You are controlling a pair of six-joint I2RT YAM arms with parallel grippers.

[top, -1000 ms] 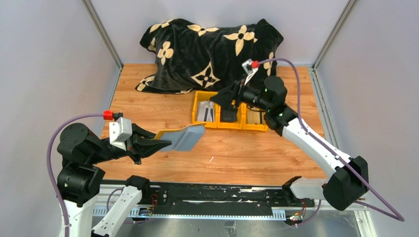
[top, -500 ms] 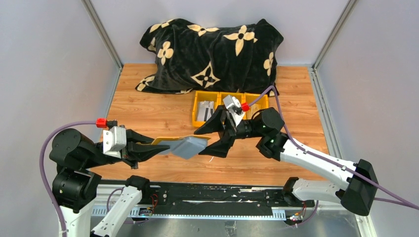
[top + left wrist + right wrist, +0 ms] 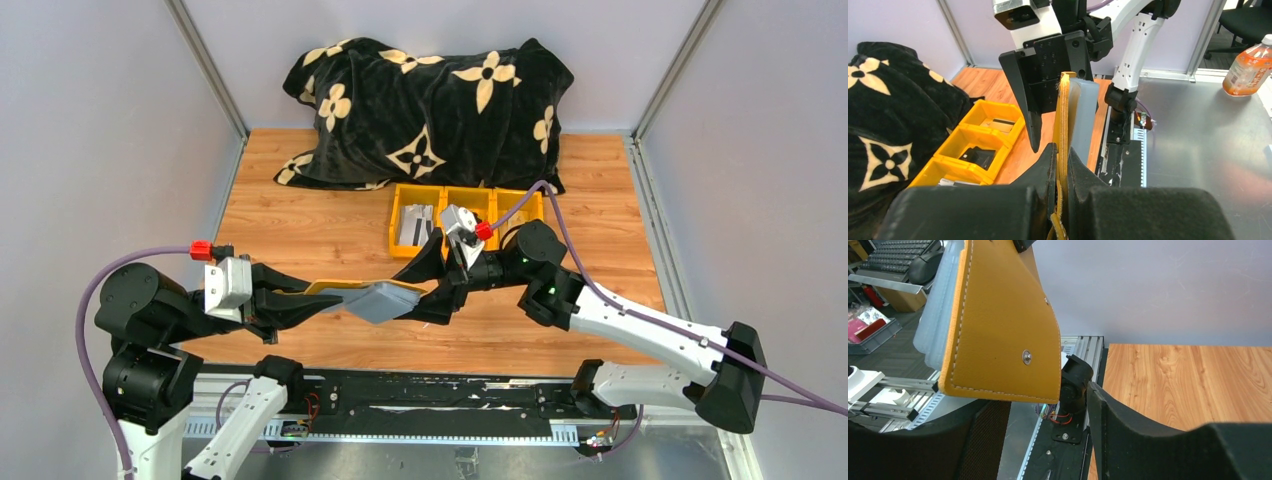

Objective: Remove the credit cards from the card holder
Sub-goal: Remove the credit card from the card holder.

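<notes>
Card holder (image 3: 385, 299) in left hand (image 3: 327, 297), cards (image 3: 417, 226) in bin (image 3: 415, 190)

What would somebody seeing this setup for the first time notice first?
Front centre, in mid-air, the left gripper pinches the mustard flap of the card holder, and the right gripper, open, straddles its far end. Behind, a black flower-patterned blanket lies heaped beyond yellow bins.

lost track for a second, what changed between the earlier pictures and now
The right pincer swung from over the yellow bins back toward the near edge and straddles the card holder, jaws apart. The left pincer barely moved, still clamping the holder. Bins and blanket unchanged.
</notes>
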